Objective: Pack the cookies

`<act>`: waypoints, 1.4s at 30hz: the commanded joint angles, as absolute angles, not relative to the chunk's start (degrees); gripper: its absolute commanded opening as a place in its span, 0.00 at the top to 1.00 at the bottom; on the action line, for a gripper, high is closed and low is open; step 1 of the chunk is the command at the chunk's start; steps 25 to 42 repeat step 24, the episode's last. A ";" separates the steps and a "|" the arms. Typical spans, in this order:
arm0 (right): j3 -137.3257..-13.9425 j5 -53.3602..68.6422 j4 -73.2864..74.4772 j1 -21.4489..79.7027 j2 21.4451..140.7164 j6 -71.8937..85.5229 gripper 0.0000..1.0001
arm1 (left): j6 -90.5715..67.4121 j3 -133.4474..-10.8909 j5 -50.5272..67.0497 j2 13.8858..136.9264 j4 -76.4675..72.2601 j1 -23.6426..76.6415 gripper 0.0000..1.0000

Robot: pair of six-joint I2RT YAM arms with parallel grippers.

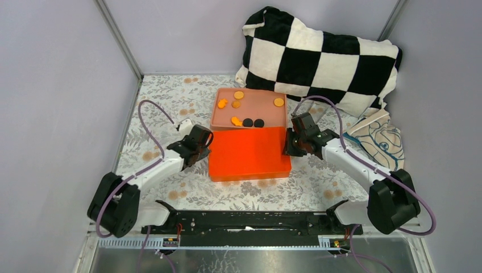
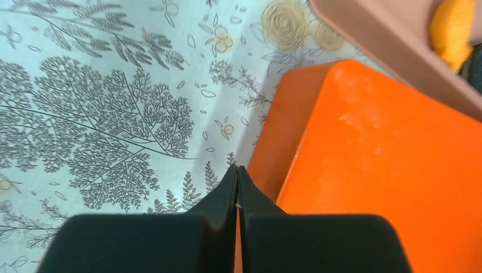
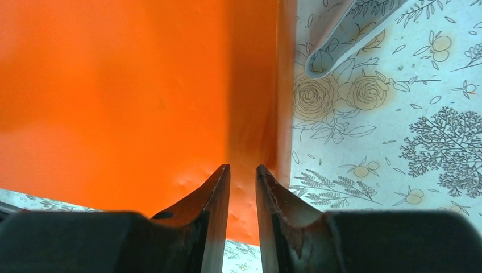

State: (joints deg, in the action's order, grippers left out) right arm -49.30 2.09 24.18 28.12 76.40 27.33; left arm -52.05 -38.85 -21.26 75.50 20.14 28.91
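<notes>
Several flat round orange/black cookies [image 1: 239,95] lay in pale pink box [image 1: 258,108]. L gripper [image 2: 237,176] sat closed at orange lid's [image 1: 247,151] 9 o'clock; R gripper [image 3: 243,170] ajar, empty, at 3.

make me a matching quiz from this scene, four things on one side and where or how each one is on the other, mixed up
1 left claw
2 right claw
3 black cookies
4 checkered pillow

a inside the pink box
b slightly open, at the right edge of the orange lid
c at the back right, behind the box
d shut, at the orange lid's left edge

Pairs: 1-d, 2-b, 3-a, 4-c
</notes>
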 commanded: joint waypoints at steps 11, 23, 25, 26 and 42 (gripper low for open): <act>-59.90 -4.09 26.39 28.40 62.76 24.05 0.60 | -45.46 -46.41 -29.25 47.13 29.72 31.83 0.79; -58.53 -9.68 29.63 28.46 59.39 23.89 0.55 | -44.12 -46.92 -27.86 40.59 30.57 32.16 0.58; -58.26 -9.49 29.40 28.45 59.14 23.94 0.51 | -44.20 -47.00 -27.81 40.94 30.48 32.17 0.57; -58.26 -9.49 29.40 28.45 59.14 23.94 0.51 | -44.20 -47.00 -27.81 40.94 30.48 32.17 0.57; -58.26 -9.49 29.40 28.45 59.14 23.94 0.51 | -44.20 -47.00 -27.81 40.94 30.48 32.17 0.57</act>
